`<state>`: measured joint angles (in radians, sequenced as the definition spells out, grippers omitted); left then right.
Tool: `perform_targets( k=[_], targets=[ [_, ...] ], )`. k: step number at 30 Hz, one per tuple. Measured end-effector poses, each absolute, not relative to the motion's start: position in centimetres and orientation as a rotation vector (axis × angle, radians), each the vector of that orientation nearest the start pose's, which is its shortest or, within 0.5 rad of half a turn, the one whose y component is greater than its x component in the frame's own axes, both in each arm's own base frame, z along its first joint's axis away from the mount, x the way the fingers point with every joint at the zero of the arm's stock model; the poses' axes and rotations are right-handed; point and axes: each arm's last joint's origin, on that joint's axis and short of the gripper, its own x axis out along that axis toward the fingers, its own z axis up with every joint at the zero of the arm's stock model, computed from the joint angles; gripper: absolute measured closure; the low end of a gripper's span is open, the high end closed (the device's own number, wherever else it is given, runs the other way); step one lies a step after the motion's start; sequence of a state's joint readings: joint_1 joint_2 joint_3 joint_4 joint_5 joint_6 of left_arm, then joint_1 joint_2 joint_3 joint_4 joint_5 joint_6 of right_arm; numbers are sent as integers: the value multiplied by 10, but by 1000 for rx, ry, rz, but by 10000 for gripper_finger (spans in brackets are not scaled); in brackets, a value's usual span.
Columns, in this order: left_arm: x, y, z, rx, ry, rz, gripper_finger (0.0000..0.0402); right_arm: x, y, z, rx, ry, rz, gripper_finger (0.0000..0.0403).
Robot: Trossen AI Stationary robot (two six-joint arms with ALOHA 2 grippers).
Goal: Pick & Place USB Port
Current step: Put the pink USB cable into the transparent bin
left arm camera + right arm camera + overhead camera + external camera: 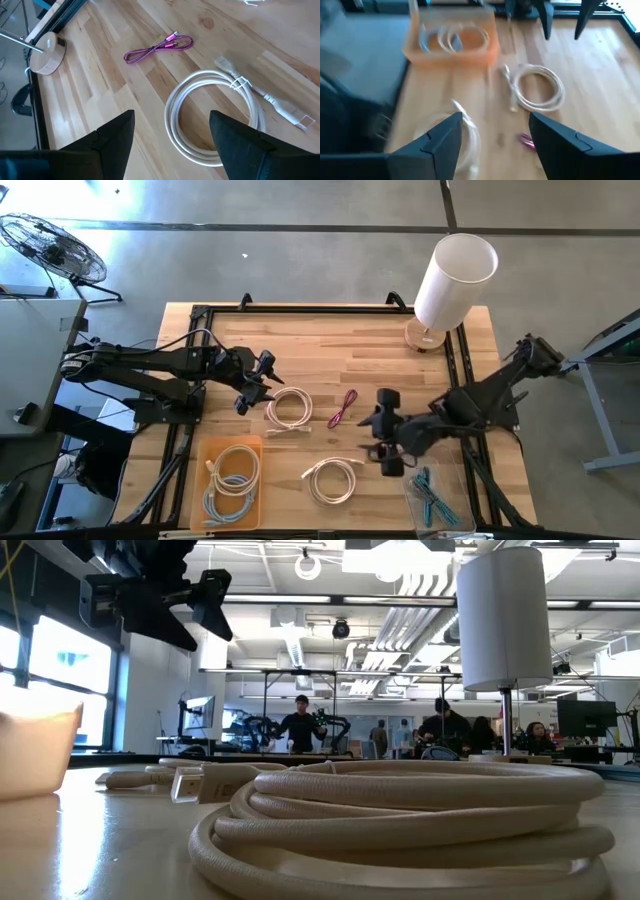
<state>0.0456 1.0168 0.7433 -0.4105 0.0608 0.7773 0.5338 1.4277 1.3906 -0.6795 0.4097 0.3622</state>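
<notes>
Left tool (253, 385): we see its two dark fingers spread apart and holding nothing, hovering just left of the white cable coil (288, 408).
Right tool (385, 432): fingers also apart and empty, hanging over the counter (330, 345) between the pink cable (343, 408) and the second white coil (332, 479).
Task's thing: the white cable coil lies flat on the counter's middle, its connectors (287, 107) trailing from a small tie.
Progress: we judge little is done here; the orange tray (232, 478) at near left already holds two coils, while three cables lie loose outside it.
Clear bin (436, 498): near right, holding teal cables.
Materials: rubbery, smooth cable jackets wound in round loops; pale planked wood; translucent plastic tray; a white cylindrical lamp (453, 280) on a round wooden base.
</notes>
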Motion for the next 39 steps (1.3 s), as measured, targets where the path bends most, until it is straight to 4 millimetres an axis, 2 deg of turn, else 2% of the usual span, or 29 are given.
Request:
perform_targets(
  k=[7,10,16,21,27,32,39],
  targets=[
    [208,8,258,716,651,-257,149,280,99,316,-180,779,-35,183],
    [207,8,258,695,664,-250,149,284,80,300,-185,837,-44,183],
    [206,8,256,675,681,-251,149,288,53,269,-123,899,48,183],
    [206,8,256,675,682,-250,149,292,43,255,-179,854,120,183],
    [206,8,256,673,690,-253,149,303,32,236,-259,905,140,183],
    [206,8,256,673,688,-249,149,319,23,210,-326,1047,176,183],
    [207,9,257,677,673,-242,149,349,21,202,-441,1148,248,183]
  ],
)
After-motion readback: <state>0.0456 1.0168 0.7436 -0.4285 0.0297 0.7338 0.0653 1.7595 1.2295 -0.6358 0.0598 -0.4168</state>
